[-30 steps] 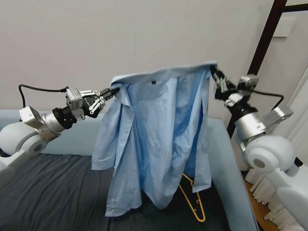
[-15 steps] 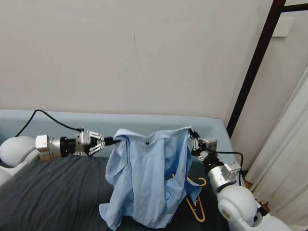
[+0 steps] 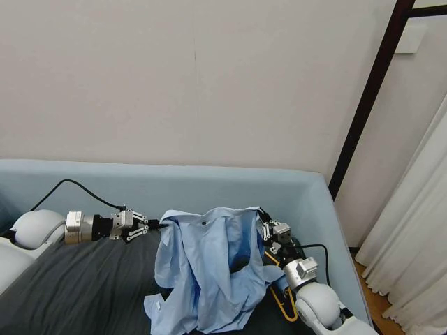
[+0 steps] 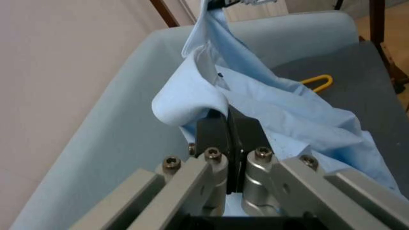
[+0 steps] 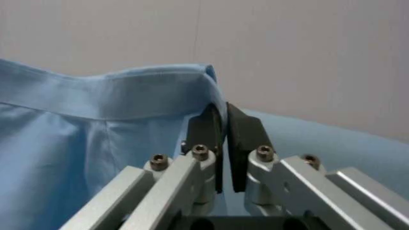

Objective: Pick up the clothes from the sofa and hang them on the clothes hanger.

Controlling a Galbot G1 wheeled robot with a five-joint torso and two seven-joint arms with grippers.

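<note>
A light blue shirt [image 3: 209, 269] hangs low between my two grippers, and its lower part is bunched on the dark sofa seat [image 3: 77, 286]. My left gripper [image 3: 155, 227] is shut on one shoulder of the shirt [image 4: 191, 103]; the black pads [image 4: 217, 134] pinch the fabric. The right gripper [image 3: 262, 225] is opening slightly at the other shoulder, where the cloth [image 5: 115, 96] is no longer clamped between its pads [image 5: 246, 134]. A yellow clothes hanger [image 3: 283, 303] lies on the seat, partly under the shirt, its hook [image 4: 317, 81] poking out.
The pale blue sofa backrest [image 3: 209, 185] runs behind the shirt, with a plain wall above. A dark vertical post [image 3: 363, 105] stands at the right and a white curtain [image 3: 419, 223] hangs beyond it. A black cable [image 3: 70, 188] trails along my left arm.
The head camera has stayed still. Both grippers have come down and closer together with the shirt, whose lower part now piles on the seat.
</note>
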